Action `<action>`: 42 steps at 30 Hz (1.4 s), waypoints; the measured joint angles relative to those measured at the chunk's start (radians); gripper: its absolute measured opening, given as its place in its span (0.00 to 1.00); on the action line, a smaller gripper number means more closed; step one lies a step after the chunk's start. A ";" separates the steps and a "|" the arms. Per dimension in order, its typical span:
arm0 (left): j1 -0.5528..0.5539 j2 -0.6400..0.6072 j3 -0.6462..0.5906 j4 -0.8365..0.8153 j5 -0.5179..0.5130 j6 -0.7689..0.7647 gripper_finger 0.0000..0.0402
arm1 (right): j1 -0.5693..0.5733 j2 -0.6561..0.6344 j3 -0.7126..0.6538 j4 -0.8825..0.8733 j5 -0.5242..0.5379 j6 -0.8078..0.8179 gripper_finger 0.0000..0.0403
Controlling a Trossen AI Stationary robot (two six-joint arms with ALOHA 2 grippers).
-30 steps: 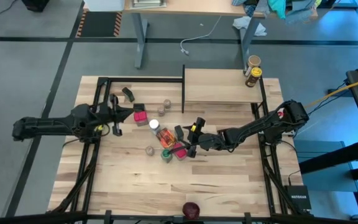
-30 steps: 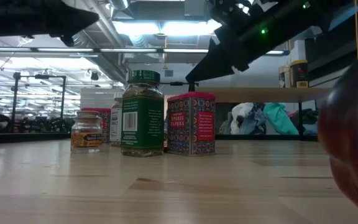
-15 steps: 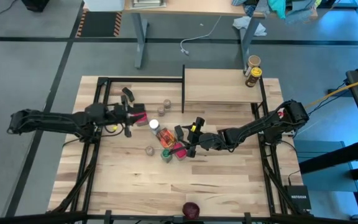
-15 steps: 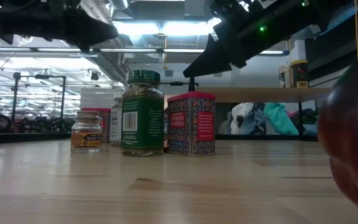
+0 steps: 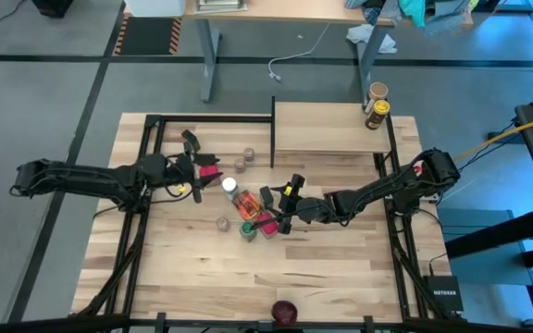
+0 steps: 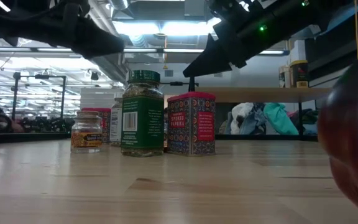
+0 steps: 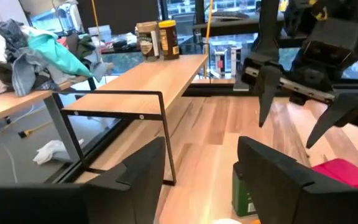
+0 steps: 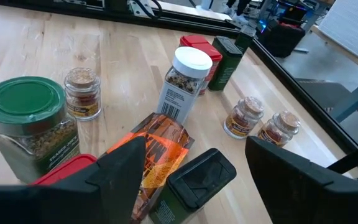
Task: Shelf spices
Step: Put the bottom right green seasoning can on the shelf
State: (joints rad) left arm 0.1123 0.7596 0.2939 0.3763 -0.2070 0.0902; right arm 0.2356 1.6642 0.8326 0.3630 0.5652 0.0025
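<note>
While the spices are clustered mid-worktop, the small light-wood shelf (image 5: 327, 128) with thin black posts is seen well apart from them, carrying only two jars (image 5: 376, 106) at its far end. The left end effector (image 5: 195, 172) is held with its fingers apart just beside the pink-red box (image 5: 210, 172), gripping nothing. The right end effector (image 5: 280, 214) is held apart and empty over the green-lidded jar (image 8: 25, 124), the orange-red flat packet (image 8: 157, 149) and the white-capped bottle (image 8: 184, 79). For a clean pick, one container is best singled out, straddled squarely below its lid, and lifted straight up so that neighbours are not toppled.
</note>
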 joint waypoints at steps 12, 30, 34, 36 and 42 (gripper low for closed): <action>0.000 0.070 0.000 0.000 0.027 0.021 0.50 | 0.000 0.000 0.000 0.000 0.000 0.000 0.70; 0.000 0.072 0.000 -0.049 0.041 0.014 0.50 | 0.000 0.000 0.001 0.003 0.012 0.008 0.70; 0.000 0.072 0.000 -0.071 0.106 0.011 0.50 | 0.000 0.000 0.001 0.003 0.012 0.019 0.70; -0.001 0.072 0.000 -0.084 0.110 0.012 0.50 | 0.000 0.000 0.001 0.002 0.013 0.019 0.70; 0.000 0.072 0.000 -0.087 0.107 0.014 0.50 | -0.023 0.000 0.001 0.011 0.056 0.156 0.70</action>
State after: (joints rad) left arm 0.1123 0.8314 0.2935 0.2894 -0.0998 0.1039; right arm 0.2130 1.6642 0.8333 0.3737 0.6208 0.1585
